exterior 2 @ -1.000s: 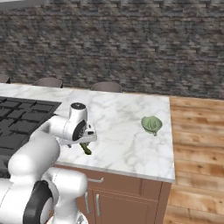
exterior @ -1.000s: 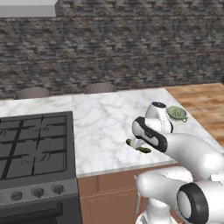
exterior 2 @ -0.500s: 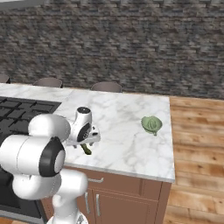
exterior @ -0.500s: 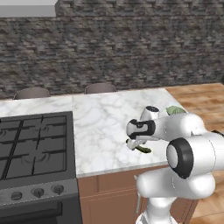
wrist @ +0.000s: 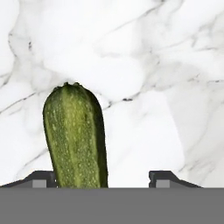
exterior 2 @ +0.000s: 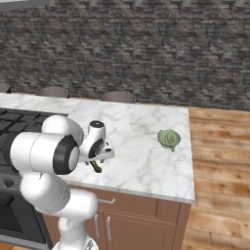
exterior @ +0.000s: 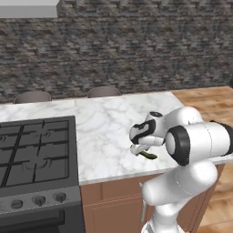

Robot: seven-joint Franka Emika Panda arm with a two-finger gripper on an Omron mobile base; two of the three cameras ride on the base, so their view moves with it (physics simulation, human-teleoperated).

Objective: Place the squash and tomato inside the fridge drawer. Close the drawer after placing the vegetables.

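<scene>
White marble counter [exterior 2: 146, 161], squash [wrist: 76, 135] lying on it, green vegetable [exterior 2: 168, 138]

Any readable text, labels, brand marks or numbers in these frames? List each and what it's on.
None readable.
Stove: the front knobs show no legible markings at this size.
Marble counter, squash, gripper, and the green vegetable near the counter's end: no print or labels.

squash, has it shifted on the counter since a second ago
No. In the right base view the squash lies near the marble counter's front edge, as before, with the pincer over it.
</scene>
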